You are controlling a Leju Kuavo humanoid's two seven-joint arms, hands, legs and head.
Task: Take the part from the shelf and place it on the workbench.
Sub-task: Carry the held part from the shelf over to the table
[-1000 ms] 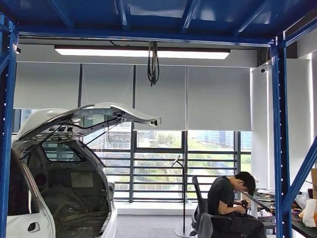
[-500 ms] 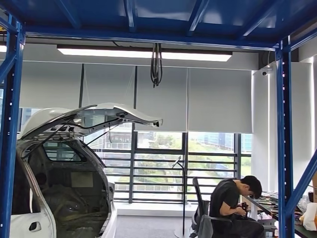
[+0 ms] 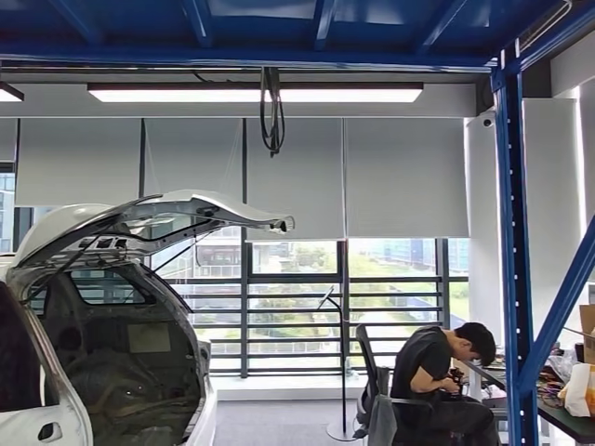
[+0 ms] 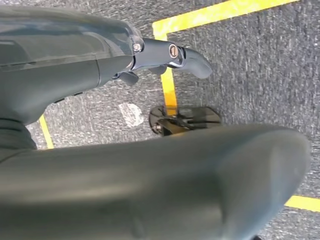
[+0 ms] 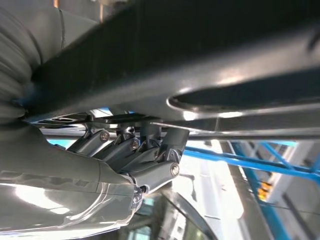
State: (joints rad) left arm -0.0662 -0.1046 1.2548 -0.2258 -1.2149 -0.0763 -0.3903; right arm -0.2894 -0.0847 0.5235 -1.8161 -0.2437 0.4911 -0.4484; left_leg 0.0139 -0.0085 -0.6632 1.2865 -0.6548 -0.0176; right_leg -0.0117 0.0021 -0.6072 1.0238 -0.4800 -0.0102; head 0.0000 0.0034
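The right hand [image 5: 132, 155] has its dark, jointed fingers [image 5: 158, 172] curled against the part [image 5: 211, 65], a long, glossy black panel with a smooth moulded edge, and holds it. The left hand [image 4: 166, 52] hangs above grey speckled carpet [image 4: 256, 75] crossed by yellow tape [image 4: 211, 12]; its smooth grey fingers lie straight, holding nothing. Farther off, at 8 o'clock, stands a white car [image 3: 105, 325] with its hatch raised. At 4 o'clock a person [image 3: 435, 376] sits beside a cluttered table [image 3: 561, 413], behind a blue steel post [image 3: 510, 260].
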